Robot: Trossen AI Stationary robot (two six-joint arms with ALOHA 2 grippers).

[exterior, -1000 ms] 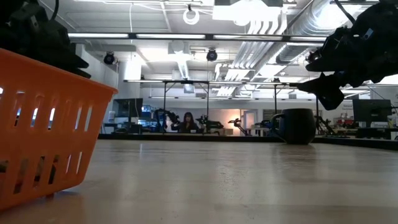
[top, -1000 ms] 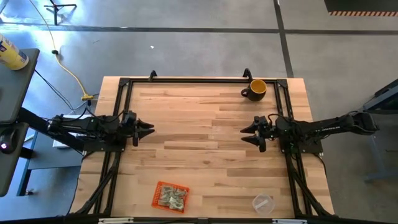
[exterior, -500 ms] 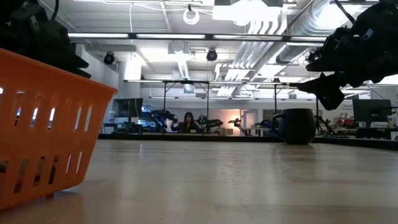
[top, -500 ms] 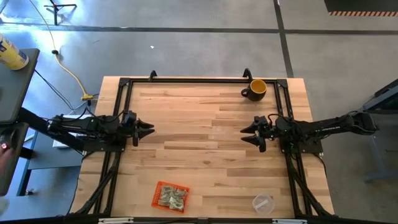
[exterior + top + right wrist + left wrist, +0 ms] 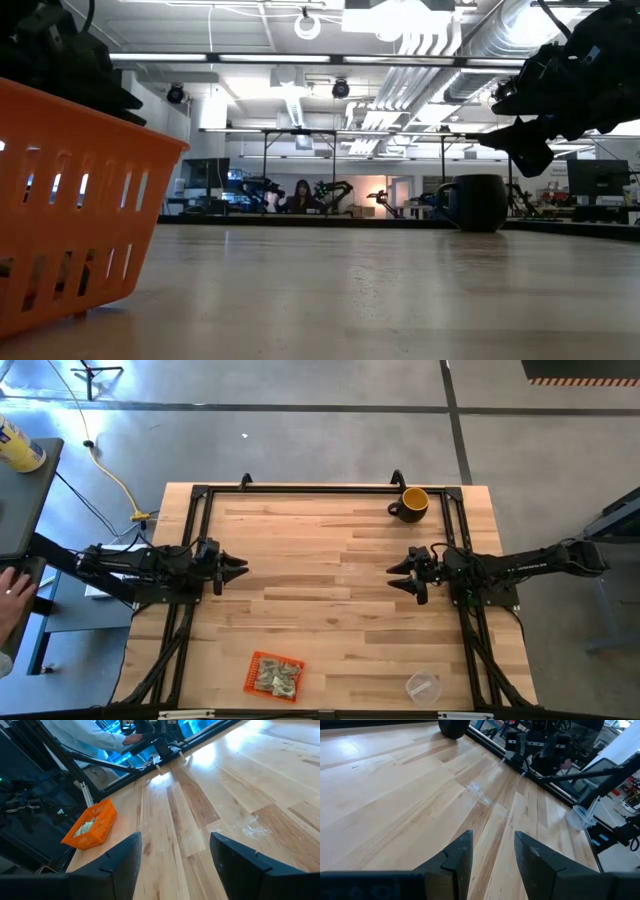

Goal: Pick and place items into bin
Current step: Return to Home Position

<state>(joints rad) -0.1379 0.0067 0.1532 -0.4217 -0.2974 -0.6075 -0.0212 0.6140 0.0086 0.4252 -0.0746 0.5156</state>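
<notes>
Wooden table (image 5: pixel 330 560), both arms level at its opposite sides.
Left gripper (image 5: pixel 240 568): jaws apart, nothing between them. Right gripper (image 5: pixel 392 578): jaws apart, also empty. The two face each other across the middle, well apart. The orange bin (image 5: pixel 251 672) stands by the table edge nearest the low camera, left of centre, with the items (image 5: pixel 277 679) heaped inside. Mug (image 5: pixel 413 503) at the far right corner; clear cup (image 5: pixel 423 686) at the near right corner.

Bin (image 5: pixel 90 130) orange, slotted walls; items (image 5: pixel 277 678) pale green-white; mug (image 5: pixel 414 500) yellow inside, black outside; table (image 5: pixel 330 590) light striped wood; cup (image 5: pixel 423 686) clear.
</notes>
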